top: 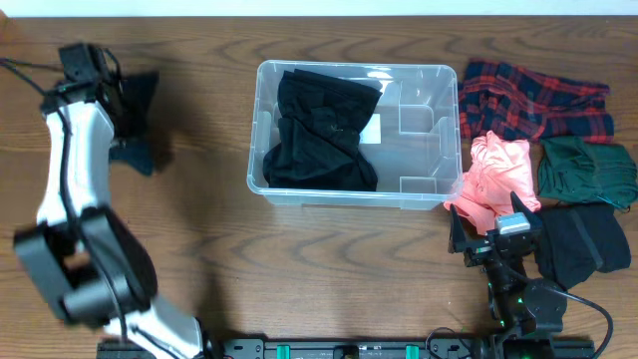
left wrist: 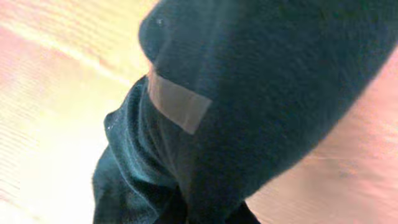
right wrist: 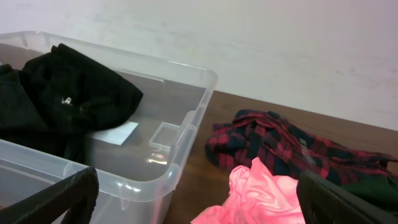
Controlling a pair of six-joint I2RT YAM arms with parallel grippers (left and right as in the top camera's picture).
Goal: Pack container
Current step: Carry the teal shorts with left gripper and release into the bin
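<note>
The clear container (top: 261,130) stands at the table's middle with a black garment (top: 321,130) in its left part and a white label (top: 371,130) on its bottom. It also shows in the right wrist view (right wrist: 186,118). My left gripper (top: 128,98) is far left of the container, shut on a dark garment (top: 137,150) that fills the left wrist view (left wrist: 261,93); its fingertips show at the bottom edge. My right gripper (top: 495,237) is open and empty, raised at the front right, just before a pink garment (top: 498,175), which also shows in the right wrist view (right wrist: 261,193).
To the right of the container lie a red plaid garment (top: 533,100), a green garment (top: 586,170) and a black garment (top: 583,239). The plaid one also shows in the right wrist view (right wrist: 280,143). The dark garment bears a tan tag (left wrist: 180,102).
</note>
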